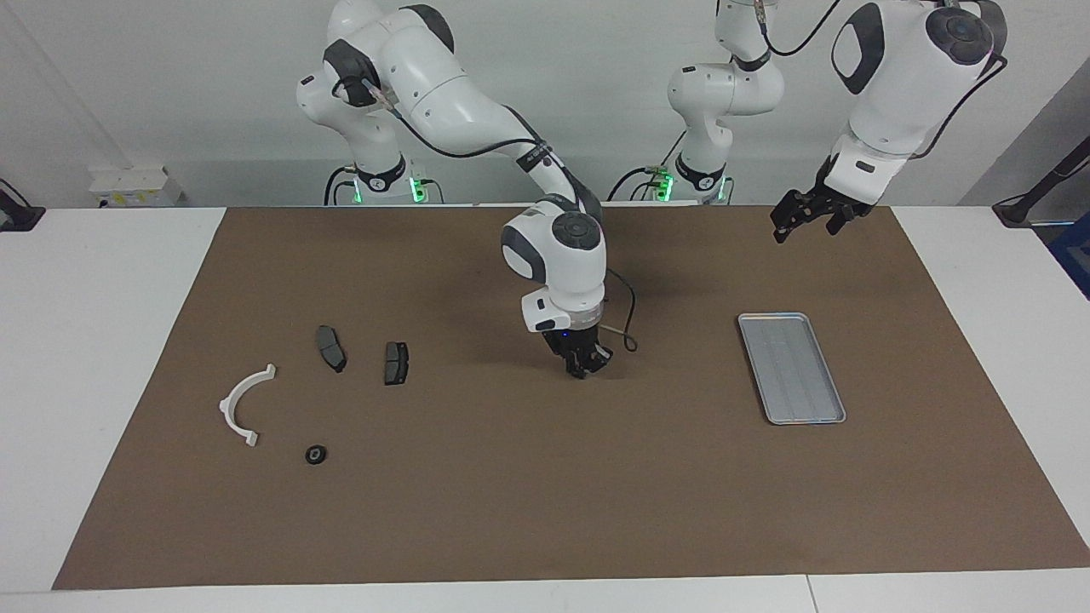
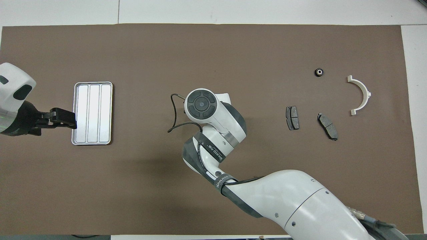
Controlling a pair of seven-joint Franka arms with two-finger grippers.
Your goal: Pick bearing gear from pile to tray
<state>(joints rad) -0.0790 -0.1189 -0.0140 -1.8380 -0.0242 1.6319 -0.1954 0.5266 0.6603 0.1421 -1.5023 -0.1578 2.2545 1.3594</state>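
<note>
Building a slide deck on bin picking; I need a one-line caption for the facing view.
Right gripper hangs over the bare mat between pile and empty tray; left gripper waits.

We see a white counter [image 1: 111,281] covered by a brown mat [image 1: 528,494]. On the mat, at the facing view's right, lies the silver tray [image 1: 791,368]. At centre left lie two dark plates [image 1: 330,347] [image 1: 396,363], a white curved bracket [image 1: 242,405] and a small black ring [image 1: 316,455].
</note>
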